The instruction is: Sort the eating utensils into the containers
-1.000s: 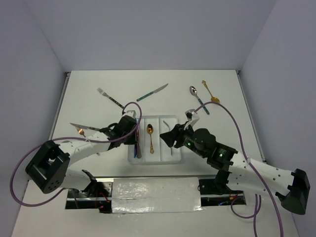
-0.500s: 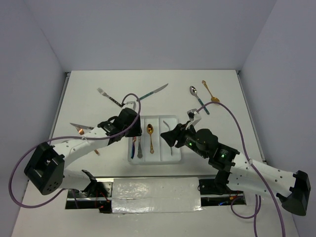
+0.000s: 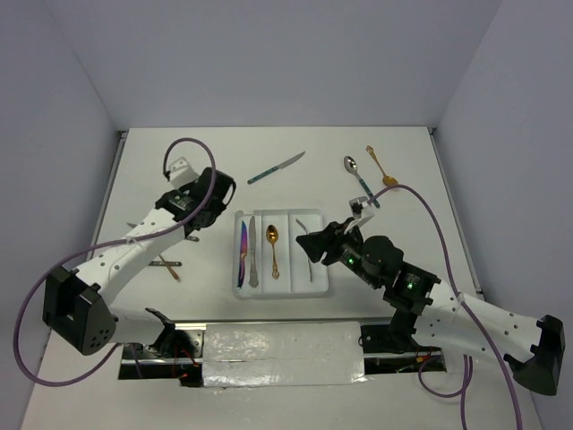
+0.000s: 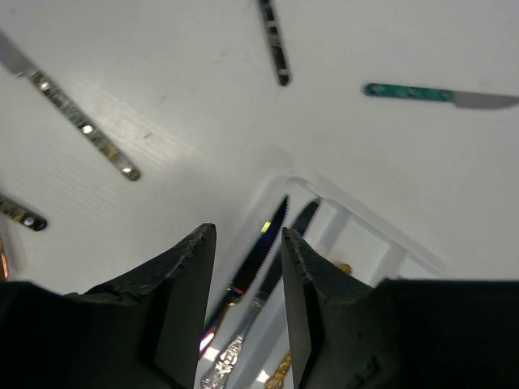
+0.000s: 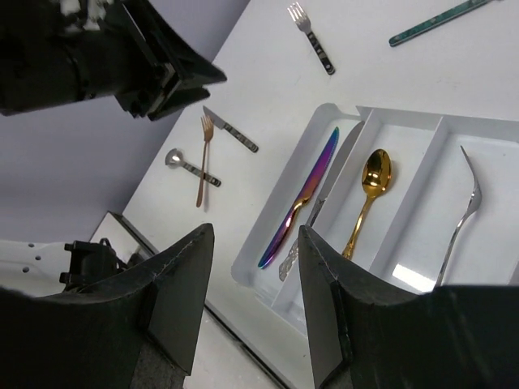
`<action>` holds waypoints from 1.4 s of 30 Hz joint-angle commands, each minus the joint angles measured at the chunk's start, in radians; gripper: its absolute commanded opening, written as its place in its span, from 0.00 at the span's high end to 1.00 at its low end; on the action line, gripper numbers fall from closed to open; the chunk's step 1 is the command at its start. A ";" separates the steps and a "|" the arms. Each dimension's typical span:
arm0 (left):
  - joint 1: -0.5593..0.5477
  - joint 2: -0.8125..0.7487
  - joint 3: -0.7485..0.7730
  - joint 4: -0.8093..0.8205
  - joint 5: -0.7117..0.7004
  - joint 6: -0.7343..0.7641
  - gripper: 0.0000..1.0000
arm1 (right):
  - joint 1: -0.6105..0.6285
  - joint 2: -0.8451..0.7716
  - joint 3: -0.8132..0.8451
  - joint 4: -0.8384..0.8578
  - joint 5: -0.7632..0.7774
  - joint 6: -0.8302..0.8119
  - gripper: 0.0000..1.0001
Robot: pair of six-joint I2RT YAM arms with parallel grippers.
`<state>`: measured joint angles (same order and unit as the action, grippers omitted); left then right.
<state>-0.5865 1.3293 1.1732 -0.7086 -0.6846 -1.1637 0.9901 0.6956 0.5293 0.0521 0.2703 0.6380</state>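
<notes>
Tray (image 3: 281, 219): white plastic, three long compartments side by side, lying on the table between the two arms.
Left compartment: iridescent purple knife (image 3: 242, 254) and silver knife (image 3: 252, 253) lying lengthwise, close together.
Middle compartment: gold spoon (image 3: 273, 248), bowl at the far end.
Right compartment: silver fork (image 5: 462, 217), on its side.
Loose, far side: teal knife (image 3: 276, 167) lies aslant beyond the tray. A teal-handled spoon (image 3: 358, 179) and a small gold spoon (image 3: 382, 168) lie near each other at far right.
Loose, left side: a dark-handled fork (image 5: 311, 38) lies beyond the tray's corner. Further left are a dark-handled knife (image 5: 230, 130), a copper fork (image 5: 202, 160) and a dark-handled spoon (image 5: 189, 165). The copper fork crosses that spoon's handle.
Left gripper (image 4: 247, 235): fingers apart with nothing between them, held above the table just off the tray's far-left corner.
Right gripper (image 5: 255, 231): fingers apart and empty, over the tray's right side, aimed across it.
Table (image 3: 412, 242): flat matt white, with a silvery foil strip (image 3: 282, 345) along the near edge between the bases.
Room: plain pale grey-lilac walls (image 3: 286, 54) close the table in on three sides. A purple cable (image 3: 430, 233) loops from each arm.
</notes>
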 commanded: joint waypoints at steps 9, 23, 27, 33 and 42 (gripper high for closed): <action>0.430 -0.184 -0.343 0.014 0.048 -0.100 0.53 | 0.004 -0.007 -0.008 0.054 -0.016 -0.001 0.47; 0.582 -0.085 -0.452 0.137 0.108 -0.018 0.50 | 0.004 -0.024 -0.008 0.049 -0.026 -0.004 0.47; 0.649 -0.056 -0.477 0.215 0.172 0.025 0.51 | 0.004 -0.016 -0.008 0.054 -0.031 -0.006 0.47; 0.666 -0.018 -0.489 0.259 0.194 0.053 0.51 | 0.004 -0.013 -0.005 0.052 -0.040 -0.006 0.47; 0.677 0.016 -0.495 0.287 0.194 0.064 0.53 | 0.004 -0.019 -0.005 0.049 -0.028 -0.012 0.47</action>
<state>0.0830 1.3403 0.6804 -0.4408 -0.4839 -1.1229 0.9905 0.6884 0.5289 0.0597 0.2321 0.6376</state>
